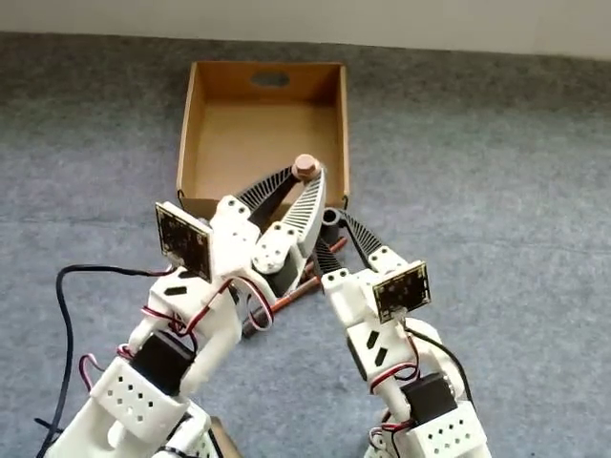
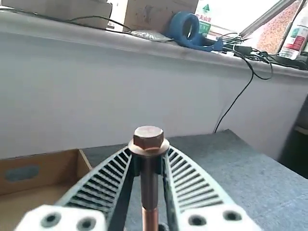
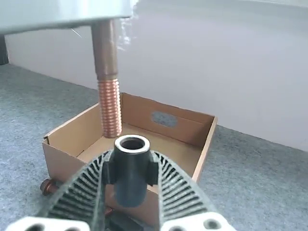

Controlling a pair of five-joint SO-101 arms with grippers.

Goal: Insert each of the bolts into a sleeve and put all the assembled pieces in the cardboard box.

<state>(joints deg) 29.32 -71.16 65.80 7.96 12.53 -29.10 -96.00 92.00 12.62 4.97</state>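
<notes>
Bolt: pinched head-up in left claw, threaded end hanging just above sleeve mouth, slightly off-axis. Sleeve clamped upright in right claw to present bore. Centre thread over bore before lowering. Held just beside near wall of box; open counter either side.

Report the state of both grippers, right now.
Left gripper: jaws closed on the bolt.
Right gripper: jaws closed on the sleeve.
</notes>
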